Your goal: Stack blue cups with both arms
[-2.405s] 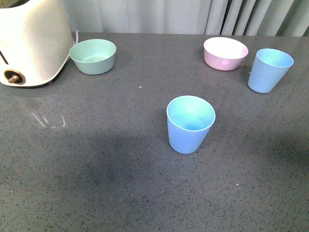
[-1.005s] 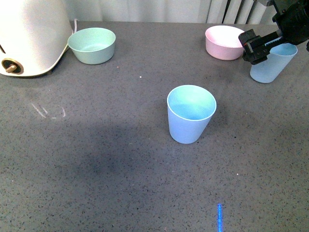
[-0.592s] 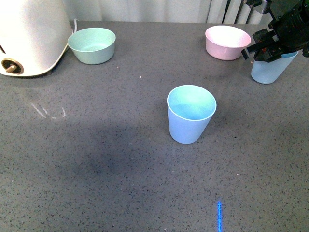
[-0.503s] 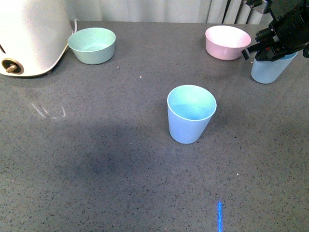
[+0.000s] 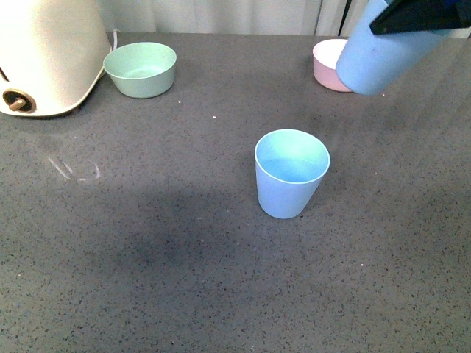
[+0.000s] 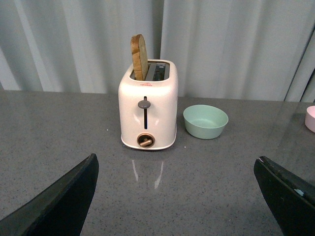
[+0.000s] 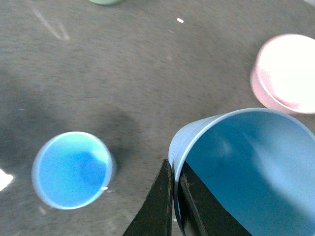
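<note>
One blue cup stands upright and empty in the middle of the grey table; it also shows in the right wrist view. My right gripper is shut on the rim of the second blue cup, one finger inside and one outside. In the front view that held cup hangs tilted in the air at the upper right, above and to the right of the standing cup, with the black gripper at the frame's top edge. My left gripper is open and empty, its fingers wide apart over bare table.
A white toaster with a bread slice stands at the back left. A mint-green bowl sits beside it. A pink bowl sits at the back right, partly behind the held cup. Curtains hang behind the table.
My right gripper closed on the far-right blue cup and lifted it off the table, carrying it up and left in front of the pink bowl. The middle cup has not moved.
</note>
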